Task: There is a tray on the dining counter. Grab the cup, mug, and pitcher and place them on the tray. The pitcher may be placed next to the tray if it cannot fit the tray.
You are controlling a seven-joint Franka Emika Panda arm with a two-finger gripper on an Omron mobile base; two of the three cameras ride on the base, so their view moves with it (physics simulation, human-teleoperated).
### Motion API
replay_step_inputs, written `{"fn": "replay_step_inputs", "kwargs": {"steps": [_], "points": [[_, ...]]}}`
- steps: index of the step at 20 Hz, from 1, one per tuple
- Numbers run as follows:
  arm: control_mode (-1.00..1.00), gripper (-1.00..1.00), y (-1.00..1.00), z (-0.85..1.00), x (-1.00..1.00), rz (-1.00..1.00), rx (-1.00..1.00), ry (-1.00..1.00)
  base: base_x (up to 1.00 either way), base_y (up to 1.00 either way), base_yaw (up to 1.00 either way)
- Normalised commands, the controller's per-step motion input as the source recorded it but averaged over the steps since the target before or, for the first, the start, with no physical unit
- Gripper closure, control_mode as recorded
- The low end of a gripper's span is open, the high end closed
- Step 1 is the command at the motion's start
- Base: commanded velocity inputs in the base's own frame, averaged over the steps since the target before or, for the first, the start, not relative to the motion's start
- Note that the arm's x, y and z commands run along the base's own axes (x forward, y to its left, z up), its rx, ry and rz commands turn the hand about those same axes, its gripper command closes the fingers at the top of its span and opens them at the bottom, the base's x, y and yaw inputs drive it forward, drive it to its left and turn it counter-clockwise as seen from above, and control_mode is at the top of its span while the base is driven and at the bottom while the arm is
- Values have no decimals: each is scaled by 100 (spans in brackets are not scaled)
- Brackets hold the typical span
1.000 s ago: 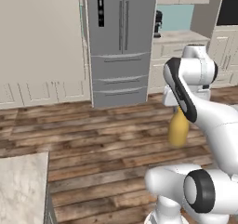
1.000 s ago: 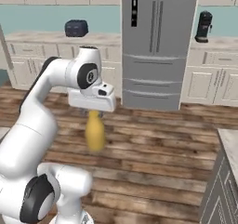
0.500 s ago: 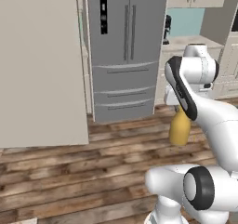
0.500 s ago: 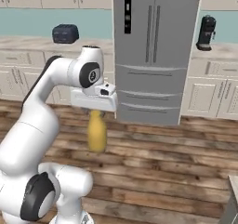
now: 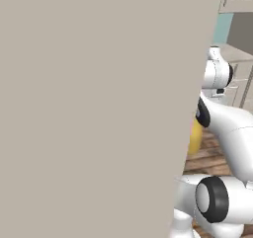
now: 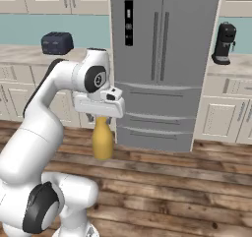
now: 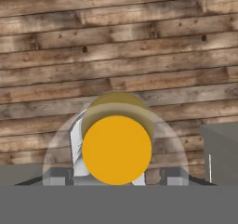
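Observation:
The mustard-yellow pitcher (image 6: 102, 141) hangs upright by its narrow neck from my gripper (image 6: 102, 120), well above the wooden floor. The gripper is shut on the neck, with the white hand directly over it. In the hand view I look straight down on the pitcher (image 7: 116, 148) as an orange disc between the two dark fingertips (image 7: 57, 175), with the gripper (image 7: 115, 176) closed around it. In the left base view a strip of the pitcher (image 5: 195, 136) shows beside the arm. The tray, cup, mug and dining counter are out of view.
A steel fridge (image 6: 162, 64) stands ahead, flanked by wall counters carrying a dark toaster (image 6: 56, 43) and a black coffee machine (image 6: 224, 43). Plank floor (image 6: 187, 182) lies below. A plain beige surface (image 5: 99, 108) stands very close on the left.
The whole picture has shifted as the base moves: the fridge grew larger and the beige surface spread across the left base view. The pitcher stays in the gripper in the same pose.

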Motion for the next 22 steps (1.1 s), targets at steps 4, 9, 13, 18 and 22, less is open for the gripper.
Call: {"fn": "replay_step_inputs", "kwargs": {"steps": [4,9,13,18,22], "points": [[100,100,0,0,0,0,0,0,100,-18,-4],[100,100,0,0,0,0,0,0,96,-9,-60],[100,100,0,0,0,0,0,0,72,0,-84],[100,100,0,0,0,0,0,0,59,0,-90],[100,100,0,0,0,0,0,0,58,0,-91]]}}
